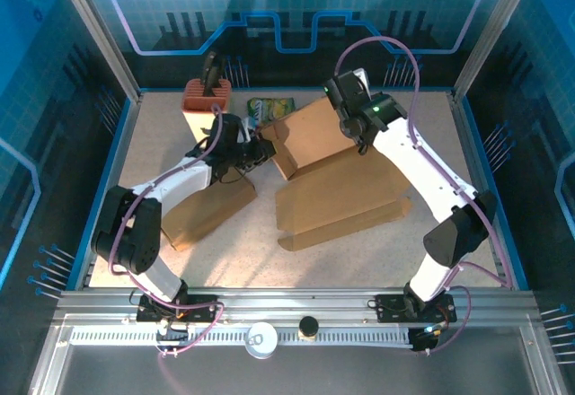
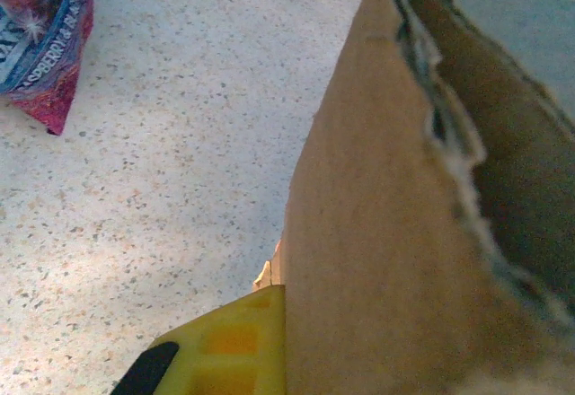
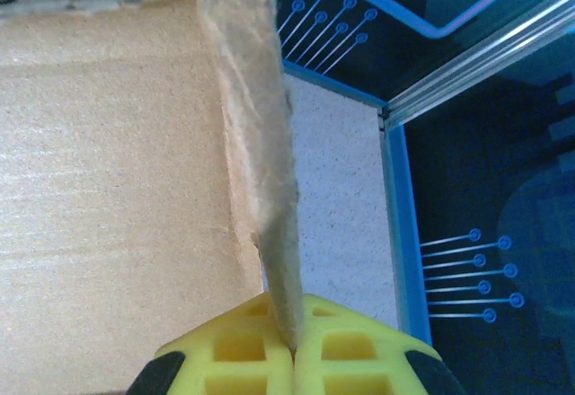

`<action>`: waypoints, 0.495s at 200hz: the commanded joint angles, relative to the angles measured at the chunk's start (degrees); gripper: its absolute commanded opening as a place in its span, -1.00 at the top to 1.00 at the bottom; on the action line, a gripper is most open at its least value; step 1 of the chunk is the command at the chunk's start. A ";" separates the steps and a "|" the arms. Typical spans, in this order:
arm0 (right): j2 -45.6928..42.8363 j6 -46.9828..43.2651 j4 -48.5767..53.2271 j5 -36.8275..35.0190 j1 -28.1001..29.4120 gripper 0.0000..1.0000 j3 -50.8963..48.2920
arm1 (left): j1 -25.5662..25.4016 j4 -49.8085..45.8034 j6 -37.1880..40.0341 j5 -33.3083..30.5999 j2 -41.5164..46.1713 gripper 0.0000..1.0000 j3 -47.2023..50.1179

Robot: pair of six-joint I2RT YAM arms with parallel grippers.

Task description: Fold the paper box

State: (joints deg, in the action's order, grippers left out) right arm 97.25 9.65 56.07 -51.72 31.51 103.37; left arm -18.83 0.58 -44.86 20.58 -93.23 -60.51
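Top external view: the paper box (image 1: 314, 139) sits mid-counter (image 1: 234, 256), one panel tipped up, long flaps lying flat. Right gripper (image 3: 294, 350) clamps a raised wall edge. Left gripper (image 1: 256, 154), clenched, seems to pinch the opposite side, though cardboard hides it. Early going: most folds remain.

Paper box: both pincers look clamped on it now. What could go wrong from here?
1. The right pincer pinches a thin, frayed edge of the paper box; a hard pull could tear it.
2. The left pincer grips the opposite side, so pulling apart might rip a crease or slip a grip.
3. The snack bag lies near that side and could get swept.
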 commanded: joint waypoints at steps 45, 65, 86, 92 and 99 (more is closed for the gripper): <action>-2.41 7.55 -2.19 0.09 -0.10 1.00 -12.08 | -4.44 -1.97 -2.57 -17.24 -5.10 0.91 2.35; -3.07 6.85 -4.38 -0.22 0.56 1.00 -14.94 | -4.95 0.26 -3.05 -17.56 -7.92 0.83 3.50; -3.43 6.48 -5.24 -0.69 1.25 1.00 -16.10 | -5.31 2.56 -3.26 -18.24 -9.84 0.69 4.44; -3.56 6.36 -5.42 -0.93 1.49 1.00 -16.22 | -5.34 2.89 -3.30 -18.44 -10.23 0.66 4.60; -3.78 6.30 -5.45 -1.09 1.67 1.00 -16.27 | -5.31 3.02 -3.24 -18.54 -10.60 0.61 4.51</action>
State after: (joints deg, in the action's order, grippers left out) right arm 96.31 15.22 51.79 -49.50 32.25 87.53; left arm -24.38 2.17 -47.09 6.44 -102.10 -57.28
